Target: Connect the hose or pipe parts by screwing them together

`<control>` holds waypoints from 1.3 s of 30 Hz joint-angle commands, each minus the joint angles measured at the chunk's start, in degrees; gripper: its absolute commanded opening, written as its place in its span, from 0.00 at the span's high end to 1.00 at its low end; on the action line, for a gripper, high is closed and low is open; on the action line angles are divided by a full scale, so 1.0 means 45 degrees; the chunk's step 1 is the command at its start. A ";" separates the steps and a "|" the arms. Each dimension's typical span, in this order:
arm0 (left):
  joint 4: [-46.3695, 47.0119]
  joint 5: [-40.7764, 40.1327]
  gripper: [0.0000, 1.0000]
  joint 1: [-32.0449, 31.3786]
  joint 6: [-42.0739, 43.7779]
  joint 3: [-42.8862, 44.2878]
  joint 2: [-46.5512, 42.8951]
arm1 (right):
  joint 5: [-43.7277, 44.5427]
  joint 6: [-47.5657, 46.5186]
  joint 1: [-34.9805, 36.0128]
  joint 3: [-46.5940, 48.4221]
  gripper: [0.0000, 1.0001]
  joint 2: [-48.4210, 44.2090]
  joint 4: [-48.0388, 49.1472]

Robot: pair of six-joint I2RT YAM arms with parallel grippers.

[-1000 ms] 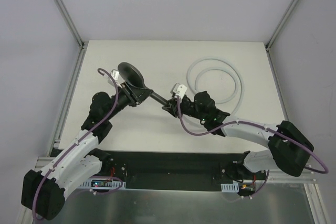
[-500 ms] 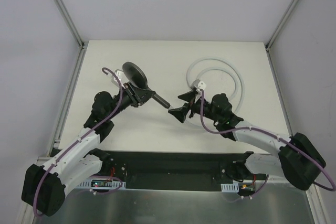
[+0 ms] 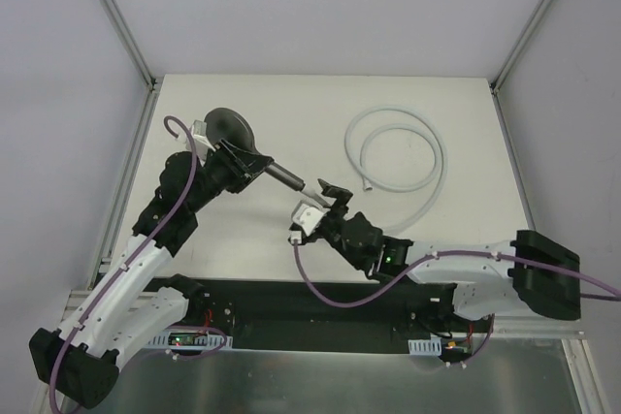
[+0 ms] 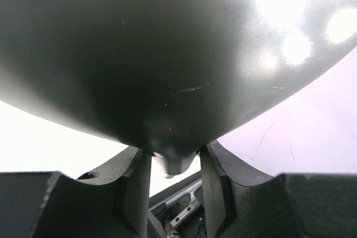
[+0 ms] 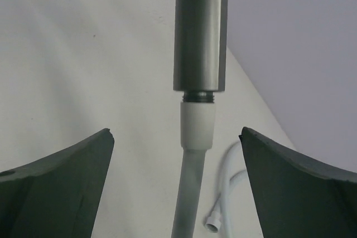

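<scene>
- Over the counter's (image 3: 291, 104) left half, the left jaws are clenched on the dark shower head (image 3: 225, 128) at its neck.
- Its handle (image 5: 199, 37) points right. The white end fitting (image 5: 198, 124) meets its tip, with threads still showing.
- Right jaws are released, spread wide beside the fitting.
- Pale hose (image 3: 432, 143) lies coiled on the counter's right half.

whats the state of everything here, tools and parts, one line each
left tool: shut on the shower head, at its neck
right tool: open, astride the fitting, not touching
shower head: held, handle pointing at the right tool
hose: coiled on the table, one end at the handle, other end free
fitting: on the handle's end, thread showing above it
</scene>
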 commanded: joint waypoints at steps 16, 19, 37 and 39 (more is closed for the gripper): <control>-0.0335 -0.0168 1.00 0.0033 0.0953 0.0744 -0.0755 | 0.1601 -0.1279 0.0564 0.2364 0.99 0.2473 0.1043; 0.1835 0.1218 1.00 0.0033 0.1836 -0.0756 -0.0989 | -0.2975 0.2389 -0.1034 0.1776 0.99 0.0891 -0.0051; 0.9393 0.1771 1.00 0.0033 0.3718 -0.4497 -0.0852 | -1.3299 1.0272 -0.6763 0.0313 0.52 0.0989 0.2134; 0.7984 0.0876 1.00 0.0033 0.3307 -0.3739 -0.1027 | -1.1550 0.8952 -0.6510 -0.0060 0.25 0.0441 0.1647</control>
